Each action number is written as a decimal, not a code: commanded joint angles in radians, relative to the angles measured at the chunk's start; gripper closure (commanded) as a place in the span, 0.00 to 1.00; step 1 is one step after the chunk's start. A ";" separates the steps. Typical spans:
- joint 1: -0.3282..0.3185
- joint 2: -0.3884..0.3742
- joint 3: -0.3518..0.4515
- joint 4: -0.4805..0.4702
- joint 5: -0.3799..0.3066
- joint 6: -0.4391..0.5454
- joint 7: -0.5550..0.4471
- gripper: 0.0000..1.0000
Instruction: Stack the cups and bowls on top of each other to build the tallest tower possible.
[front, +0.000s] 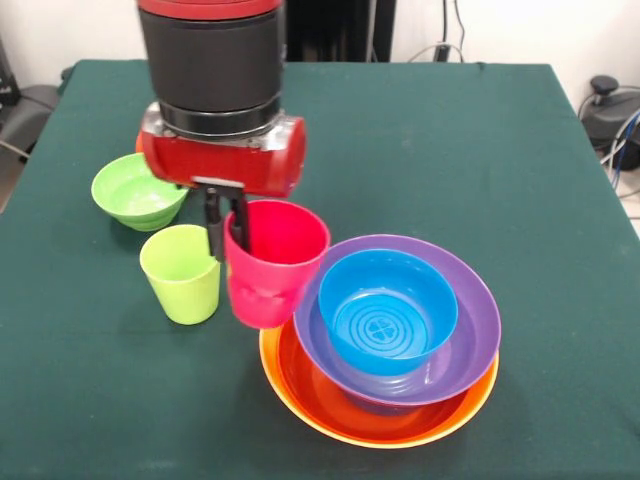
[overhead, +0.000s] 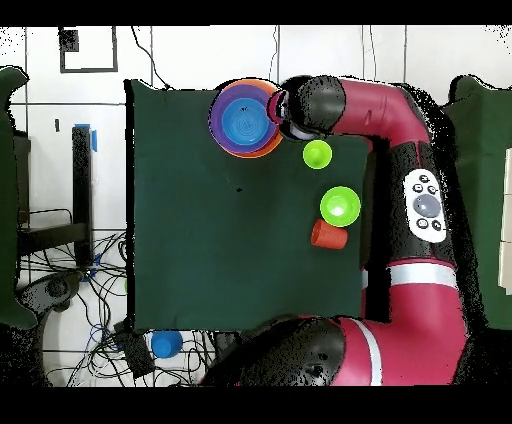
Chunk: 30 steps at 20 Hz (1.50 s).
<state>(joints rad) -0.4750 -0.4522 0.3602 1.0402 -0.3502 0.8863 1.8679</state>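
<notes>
My gripper (front: 228, 245) is shut on the left wall of the pinkish red cup (front: 278, 265), with one finger inside and one outside. The cup is upright, right beside a low tower: a wide red-orange bowl (front: 300, 395) at the bottom, a wide purple bowl (front: 470, 320) in it, and a small blue bowl (front: 388, 312) on top. The lime green cup (front: 182, 272) stands upright just left of the red cup. The small green bowl (front: 138, 190) sits behind it. In the overhead view the orange cup (overhead: 328, 235) lies near the green bowl (overhead: 340, 205). The arm hides the orange cup in the front view.
A second small blue bowl (overhead: 166, 344) lies off the table among cables, near the robot's base. The green table cloth (front: 480, 150) ends close in front of the tower. The big pink and big yellow-orange bowls are out of view.
</notes>
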 joint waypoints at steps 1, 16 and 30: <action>0.048 -0.023 -0.037 0.065 0.019 0.117 0.062 1.00; 0.091 -0.091 -0.091 0.150 0.081 0.088 0.097 1.00; 0.137 -0.082 -0.130 0.247 0.130 -0.035 0.140 1.00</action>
<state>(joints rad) -0.3757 -0.5636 0.2384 1.1655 -0.2263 0.9020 1.8679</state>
